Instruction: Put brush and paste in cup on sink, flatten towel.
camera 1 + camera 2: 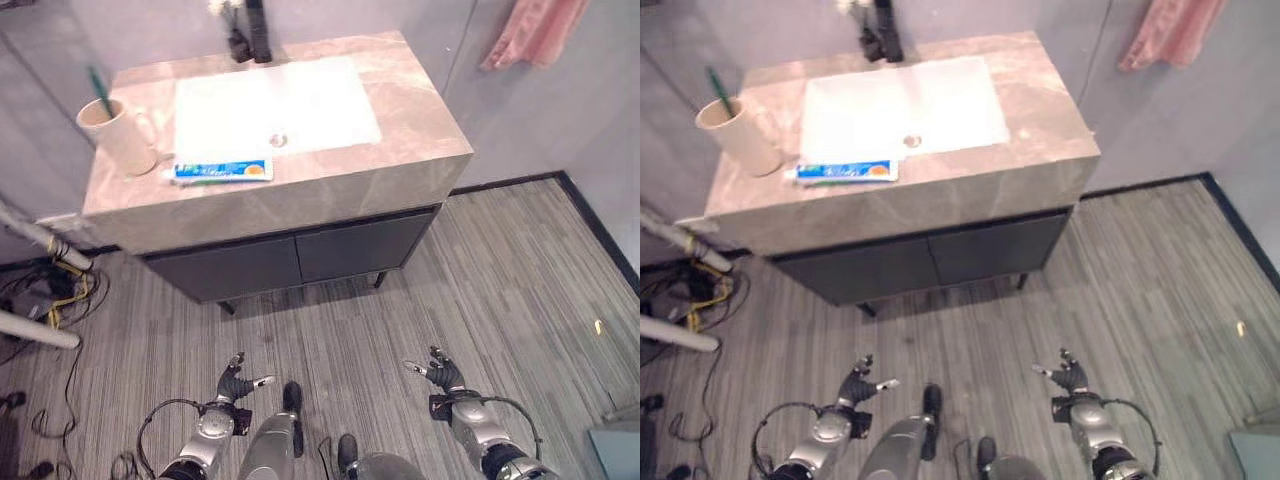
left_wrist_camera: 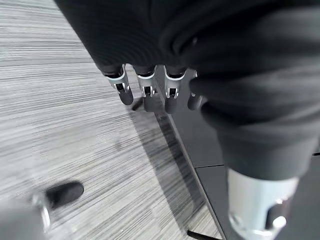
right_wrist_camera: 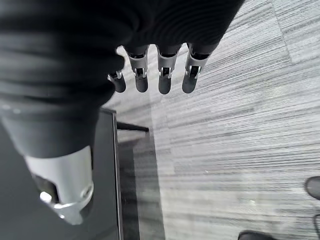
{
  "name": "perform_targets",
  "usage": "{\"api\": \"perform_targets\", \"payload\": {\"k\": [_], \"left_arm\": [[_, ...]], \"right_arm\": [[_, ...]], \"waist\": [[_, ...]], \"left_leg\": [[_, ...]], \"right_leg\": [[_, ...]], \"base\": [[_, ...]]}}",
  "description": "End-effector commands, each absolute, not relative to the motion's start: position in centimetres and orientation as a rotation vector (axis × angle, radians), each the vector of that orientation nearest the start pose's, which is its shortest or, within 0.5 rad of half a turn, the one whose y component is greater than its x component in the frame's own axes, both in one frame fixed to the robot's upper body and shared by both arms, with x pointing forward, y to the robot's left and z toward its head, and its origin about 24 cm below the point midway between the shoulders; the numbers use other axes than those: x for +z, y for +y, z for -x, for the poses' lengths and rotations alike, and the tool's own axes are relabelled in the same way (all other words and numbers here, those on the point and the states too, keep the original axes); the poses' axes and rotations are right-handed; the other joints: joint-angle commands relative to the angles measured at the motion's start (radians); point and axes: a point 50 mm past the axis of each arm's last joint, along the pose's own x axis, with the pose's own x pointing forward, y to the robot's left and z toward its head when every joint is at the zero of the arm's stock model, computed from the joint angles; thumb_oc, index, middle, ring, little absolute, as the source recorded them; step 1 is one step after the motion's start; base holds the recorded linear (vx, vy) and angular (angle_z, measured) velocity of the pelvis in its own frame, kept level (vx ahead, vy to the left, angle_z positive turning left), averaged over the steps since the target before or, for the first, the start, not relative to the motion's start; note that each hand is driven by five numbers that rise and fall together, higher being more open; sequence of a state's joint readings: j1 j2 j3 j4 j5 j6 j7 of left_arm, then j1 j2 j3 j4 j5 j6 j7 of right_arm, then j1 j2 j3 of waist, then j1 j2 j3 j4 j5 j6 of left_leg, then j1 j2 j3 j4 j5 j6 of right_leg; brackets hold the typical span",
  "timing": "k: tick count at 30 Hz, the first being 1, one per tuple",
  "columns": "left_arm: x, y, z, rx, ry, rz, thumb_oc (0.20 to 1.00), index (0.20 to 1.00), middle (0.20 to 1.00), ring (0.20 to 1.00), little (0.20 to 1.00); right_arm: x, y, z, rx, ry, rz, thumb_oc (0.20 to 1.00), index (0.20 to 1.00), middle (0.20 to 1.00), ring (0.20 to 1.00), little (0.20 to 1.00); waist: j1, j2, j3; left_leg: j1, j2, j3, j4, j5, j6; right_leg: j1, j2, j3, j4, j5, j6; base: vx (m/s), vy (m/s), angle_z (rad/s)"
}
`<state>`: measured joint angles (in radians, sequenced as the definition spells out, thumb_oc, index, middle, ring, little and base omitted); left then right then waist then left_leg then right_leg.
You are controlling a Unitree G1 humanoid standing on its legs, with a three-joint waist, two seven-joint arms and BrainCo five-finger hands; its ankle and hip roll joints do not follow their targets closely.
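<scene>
Flat toothpaste tube (image 1: 220, 171) lies beside round cup (image 1: 118, 135) on marble; both hands (image 1: 236, 382) (image 1: 440, 374) hang loosely spread.

- The pink towel (image 1: 535, 30) on the wall is cut off by the top edge, so its upper part and whatever it hangs from lie out of frame.
- The black tap (image 1: 250, 35) at the back of the worktop (image 1: 400, 185) is cropped at the top; its spout end cannot be made out.
- The green brush (image 1: 98, 88) in the cup (image 1: 118, 135) is blurred, and its lower part is hidden inside the cup.
- The print on the paste tube (image 1: 220, 171) is too small to tell.
- A small yellow speck (image 1: 598, 326) on the floor is too small to identify.
- A grey-blue object (image 1: 615, 445) at the lower right corner is cut off by the edge.
</scene>
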<state>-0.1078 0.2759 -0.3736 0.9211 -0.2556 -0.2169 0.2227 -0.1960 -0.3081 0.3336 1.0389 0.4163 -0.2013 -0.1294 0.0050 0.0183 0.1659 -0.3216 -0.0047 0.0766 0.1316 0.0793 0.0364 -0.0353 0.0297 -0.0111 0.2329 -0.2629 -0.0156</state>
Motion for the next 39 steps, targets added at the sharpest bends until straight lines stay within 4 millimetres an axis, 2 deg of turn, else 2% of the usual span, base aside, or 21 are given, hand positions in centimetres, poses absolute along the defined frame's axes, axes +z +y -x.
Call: {"api": "perform_targets", "payload": {"k": [1,2,4,5,6,7,8,9,11,14,15,16,18,21,22,24,27,30,32,35,39], "left_arm": [[-8.3,20.9,-22.1,0.082,0.476,-0.311,1.000,1.000,1.000,1.000,1.000],[-8.3,20.8,-22.1,0.082,0.476,-0.311,1.000,1.000,1.000,1.000,1.000],[-7.7,21.1,-22.1,0.065,0.447,-0.328,1.000,1.000,1.000,1.000,1.000],[-7.5,21.3,-22.1,0.065,0.441,-0.335,1.000,1.000,1.000,1.000,1.000],[-7.5,21.3,-22.1,0.065,0.441,-0.335,1.000,1.000,1.000,1.000,1.000],[-7.7,21.7,-21.7,0.060,0.454,-0.343,1.000,1.000,1.000,1.000,1.000],[-7.7,21.7,-21.7,0.060,0.454,-0.343,1.000,1.000,1.000,1.000,1.000],[-7.8,22.0,-21.8,0.069,0.459,-0.365,1.000,1.000,1.000,1.000,1.000],[-7.8,22.0,-21.8,0.073,0.464,-0.355,1.000,1.000,1.000,1.000,1.000],[-7.6,21.4,-22.8,0.057,0.448,-0.353,1.000,1.000,1.000,1.000,1.000],[-7.6,21.4,-22.8,0.057,0.448,-0.353,1.000,1.000,1.000,1.000,1.000],[-7.2,20.8,-23.4,0.045,0.420,-0.354,1.000,1.000,1.000,1.000,1.000],[-7.4,20.5,-23.2,0.025,0.433,-0.375,1.000,1.000,1.000,1.000,1.000],[-7.0,19.1,-24.4,-0.016,0.406,-0.363,1.000,1.000,1.000,1.000,1.000],[-6.7,18.7,-24.8,-0.036,0.390,-0.365,1.000,1.000,1.000,1.000,1.000],[-6.6,18.5,-24.9,-0.044,0.384,-0.368,1.000,1.000,1.000,1.000,1.000],[-6.4,18.1,-25.4,-0.049,0.377,-0.381,1.000,1.000,1.000,1.000,1.000],[-7.1,18.2,-24.9,-0.044,0.407,-0.401,1.000,1.000,1.000,1.000,1.000],[-7.4,18.5,-24.4,-0.038,0.424,-0.400,1.000,1.000,1.000,1.000,1.000],[-7.7,19.0,-23.8,-0.072,0.434,-0.439,1.000,1.000,1.000,1.000,1.000],[-8.0,19.8,-23.1,-0.068,0.452,-0.467,1.000,1.000,1.000,1.000,1.000]], "right_arm": [[-9.5,-22.3,-21.8,-0.130,0.604,0.149,1.000,1.000,1.000,1.000,1.000],[-9.5,-22.3,-21.8,-0.130,0.604,0.150,1.000,1.000,1.000,1.000,1.000],[-9.2,-22.1,-22.1,-0.101,0.585,0.166,1.000,1.000,1.000,1.000,1.000],[-9.0,-22.0,-22.3,-0.093,0.575,0.173,1.000,1.000,1.000,1.000,1.000],[-9.0,-22.0,-22.3,-0.093,0.575,0.173,1.000,1.000,1.000,1.000,1.000],[-8.8,-21.6,-22.4,-0.061,0.560,0.183,1.000,1.000,1.000,1.000,1.000],[-8.8,-21.6,-22.4,-0.061,0.560,0.183,1.000,1.000,1.000,1.000,1.000],[-8.7,-21.5,-22.5,-0.052,0.551,0.182,1.000,1.000,1.000,1.000,1.000],[-8.5,-21.6,-22.5,-0.044,0.543,0.183,1.000,1.000,1.000,1.000,1.000],[-8.5,-21.9,-22.5,-0.054,0.544,0.195,1.000,1.000,1.000,1.000,1.000],[-8.5,-21.9,-22.5,-0.054,0.544,0.195,1.000,1.000,1.000,1.000,1.000],[-8.6,-22.4,-21.9,-0.054,0.558,0.208,1.000,1.000,1.000,1.000,1.000],[-8.9,-22.4,-21.5,-0.052,0.572,0.213,1.000,1.000,1.000,1.000,1.000],[-8.4,-23.8,-21.7,-0.083,0.563,0.247,1.000,1.000,1.000,1.000,1.000],[-8.2,-24.4,-21.7,-0.094,0.555,0.253,1.000,1.000,1.000,1.000,1.000],[-8.1,-24.5,-21.8,-0.099,0.554,0.255,1.000,1.000,1.000,1.000,1.000],[-8.1,-25.0,-22.2,-0.111,0.564,0.298,1.000,1.000,1.000,1.000,1.000],[-8.1,-25.5,-21.8,-0.137,0.566,0.306,1.000,1.000,1.000,1.000,1.000],[-8.4,-25.5,-21.6,-0.124,0.580,0.322,1.000,1.000,1.000,1.000,1.000],[-9.1,-25.0,-20.8,-0.117,0.613,0.309,1.000,1.000,1.000,1.000,1.000],[-9.6,-24.1,-20.5,-0.088,0.630,0.299,1.000,1.000,1.000,1.000,1.000]], "waist": [[0.015,-0.047,-0.065],[0.017,-0.045,-0.067],[0.004,-0.019,-0.045],[-0.001,-0.002,-0.036],[0.000,-0.003,-0.034],[-0.022,0.017,-0.019],[-0.020,0.019,-0.021],[-0.040,0.018,-0.009],[-0.056,0.016,-0.004],[-0.087,-0.009,0.002],[-0.087,-0.006,0.006],[-0.095,-0.025,-0.003],[-0.094,-0.047,-0.010],[-0.087,-0.074,-0.003],[-0.079,-0.089,0.011],[-0.077,-0.092,0.015],[-0.068,-0.088,0.015],[-0.067,-0.061,-0.012],[-0.065,-0.048,-0.020],[-0.075,-0.024,-0.043],[-0.064,-0.018,-0.056]], "left_leg": [[-0.040,-0.061,0.047,0.179,-0.092,0.011],[-0.042,-0.059,0.048,0.176,-0.090,0.010],[0.064,-0.079,0.059,0.110,-0.115,0.042],[0.091,-0.072,0.063,0.087,-0.115,0.049],[0.093,-0.073,0.065,0.087,-0.115,0.049],[0.171,-0.074,0.052,0.031,-0.120,0.053],[0.169,-0.072,0.052,0.029,-0.118,0.052],[0.241,-0.074,0.056,-0.014,-0.123,0.048],[0.294,-0.075,0.051,-0.038,-0.144,0.034],[0.338,-0.083,0.018,-0.026,-0.177,0.004],[0.342,-0.081,0.017,-0.025,-0.180,0.004],[0.350,-0.062,0.001,0.013,-0.186,-0.019],[0.325,-0.045,-0.011,0.097,-0.149,-0.050],[0.194,-0.021,-0.033,0.365,-0.006,-0.113],[0.134,-0.022,-0.024,0.458,0.011,-0.120],[0.099,-0.016,-0.019,0.497,0.000,-0.116],[0.064,0.039,0.031,0.380,-0.011,-0.110],[0.127,0.154,0.085,-0.021,0.035,-0.130],[0.160,0.151,0.029,-0.049,0.034,-0.130],[0.216,0.116,0.043,-0.119,0.020,-0.124],[0.243,0.090,0.056,-0.143,0.004,-0.110]], "right_leg": [[0.056,-0.139,0.054,0.159,0.284,0.132],[0.054,-0.137,0.056,0.157,0.287,0.131],[-0.033,-0.151,0.040,0.346,0.451,0.138],[-0.067,-0.139,0.025,0.398,0.470,0.139],[-0.068,-0.141,0.026,0.402,0.467,0.139],[-0.139,-0.091,0.028,0.447,0.411,0.142],[-0.141,-0.089,0.029,0.444,0.415,0.141],[-0.233,-0.079,-0.013,0.379,0.339,0.131],[-0.278,-0.096,-0.058,0.217,0.291,0.126],[-0.314,-0.098,0.043,-0.035,0.344,0.148],[-0.307,-0.096,0.041,-0.040,0.346,0.148],[-0.270,-0.086,0.096,-0.058,0.361,0.158],[-0.226,-0.046,0.111,-0.072,0.350,0.123],[-0.160,-0.059,0.054,-0.126,0.355,0.083],[-0.136,-0.070,0.041,-0.144,0.356,0.064],[-0.124,-0.071,0.028,-0.154,0.352,0.057],[-0.091,-0.082,-0.003,-0.186,0.332,0.054],[-0.070,-0.088,-0.025,-0.200,0.301,0.086],[-0.072,-0.095,-0.020,-0.186,0.290,0.092],[-0.066,-0.112,-0.017,-0.183,0.293,0.107],[-0.050,-0.137,-0.008,-0.195,0.298,0.121]], "base": [[0.39,0.218,-0.23],[0.21,0.153,-0.05],[0.39,0.312,-0.07],[0.34,0.278,-0.12],[0.35,0.217,-0.06],[0.24,0.125,-0.11],[0.51,0.206,-0.13],[0.38,0.093,-0.23],[0.48,0.006,-0.46],[0.39,-0.132,-0.04],[0.39,-0.215,0.52],[0.39,-0.253,0.53],[0.37,-0.310,0.58],[0.20,-0.291,0.78],[0.13,-0.246,0.42],[0.11,-0.161,0.37],[0.13,-0.059,0.36],[0.23,0.104,0.32],[0.16,0.121,0.01],[0.16,0.161,-0.16],[0.10,0.153,0.03]]}}
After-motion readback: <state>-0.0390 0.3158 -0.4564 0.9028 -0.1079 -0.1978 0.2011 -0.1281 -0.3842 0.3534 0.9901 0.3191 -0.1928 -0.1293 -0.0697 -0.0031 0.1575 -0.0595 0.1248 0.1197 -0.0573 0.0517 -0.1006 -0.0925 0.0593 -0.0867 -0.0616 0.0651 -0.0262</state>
